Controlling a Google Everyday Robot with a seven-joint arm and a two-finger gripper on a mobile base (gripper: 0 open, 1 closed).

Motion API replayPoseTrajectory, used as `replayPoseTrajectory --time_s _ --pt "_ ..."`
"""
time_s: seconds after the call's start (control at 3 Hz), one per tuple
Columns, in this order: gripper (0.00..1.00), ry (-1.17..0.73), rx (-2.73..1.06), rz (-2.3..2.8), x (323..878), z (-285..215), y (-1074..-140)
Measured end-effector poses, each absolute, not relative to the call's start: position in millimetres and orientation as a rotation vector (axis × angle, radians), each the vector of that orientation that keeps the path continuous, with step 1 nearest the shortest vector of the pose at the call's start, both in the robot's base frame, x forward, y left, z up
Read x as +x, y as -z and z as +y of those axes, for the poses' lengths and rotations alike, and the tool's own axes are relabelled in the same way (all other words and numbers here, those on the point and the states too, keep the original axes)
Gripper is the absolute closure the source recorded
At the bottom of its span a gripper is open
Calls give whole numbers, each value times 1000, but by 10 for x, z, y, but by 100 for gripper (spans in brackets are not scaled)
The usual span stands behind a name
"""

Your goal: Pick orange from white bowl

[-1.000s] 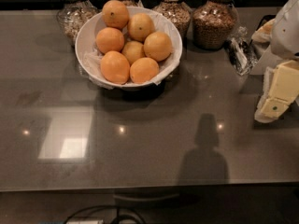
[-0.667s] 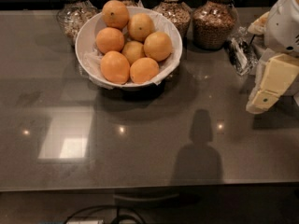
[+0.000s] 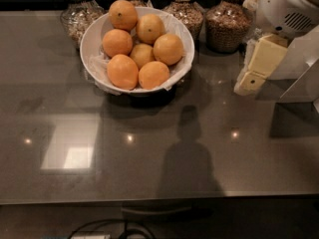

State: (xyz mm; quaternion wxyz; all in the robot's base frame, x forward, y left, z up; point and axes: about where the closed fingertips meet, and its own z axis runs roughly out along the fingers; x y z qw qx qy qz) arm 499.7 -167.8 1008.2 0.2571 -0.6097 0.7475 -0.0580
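Note:
The white bowl (image 3: 91, 43) stands at the back of the dark grey counter, left of centre, with a crinkled white liner at its rim. It holds several oranges piled together; the largest front ones are an orange (image 3: 122, 71) at the left and an orange (image 3: 153, 74) beside it, and another orange (image 3: 123, 15) sits on top at the back. My gripper (image 3: 247, 85), cream-coloured under the white arm (image 3: 286, 11), hangs above the counter to the right of the bowl, apart from it and holding nothing that I can see.
Glass jars of grain stand along the back edge: a jar (image 3: 76, 15) left of the bowl, a jar (image 3: 186, 9) and a jar (image 3: 228, 26) to its right, close behind my gripper. The counter's front edge (image 3: 159, 199) runs across the bottom, with cables below.
My gripper and arm have moved left and toward the back of the counter, closer to the bowl. The bowl and oranges have not moved.

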Motion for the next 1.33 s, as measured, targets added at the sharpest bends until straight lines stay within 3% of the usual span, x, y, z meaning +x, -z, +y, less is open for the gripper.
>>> replayPoseTrajectory --time_s 0.67,1.33 --pt "0 148 -1589 2006 5156 -1550 -10069" --pt "0 -7 -1443 2005 5807 -969 -10082"
